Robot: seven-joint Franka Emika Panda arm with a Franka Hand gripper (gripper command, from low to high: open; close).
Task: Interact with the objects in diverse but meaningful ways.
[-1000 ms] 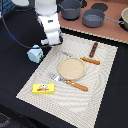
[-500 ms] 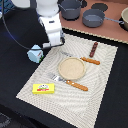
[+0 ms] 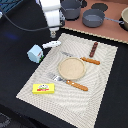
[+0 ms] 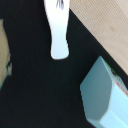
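Note:
My gripper [image 3: 52, 34] hangs above the black table just off the mat's far corner. Its fingers are too small to read and hold nothing that I can see. Just below it, the small white oblong piece [image 3: 51, 44] lies flat at the mat's edge, and the wrist view shows it too [image 4: 59, 31]. The pale-blue faceted block [image 3: 35, 52] stands on the black surface beside it, large in the wrist view [image 4: 105, 95]. A yellow packet [image 3: 44, 89] lies on the mat's near corner. Toward the far side of the mat lies the dark-brown stick [image 3: 94, 49].
A tan round plate [image 3: 71, 68] sits mid-mat [image 3: 102, 95], with an orange-handled knife [image 3: 90, 60] and fork [image 3: 70, 82] beside it. Grey pots [image 3: 94, 19] stand on the brown counter behind.
The arm has moved up, away from the pale-blue block. The white piece now lies in the open below the gripper.

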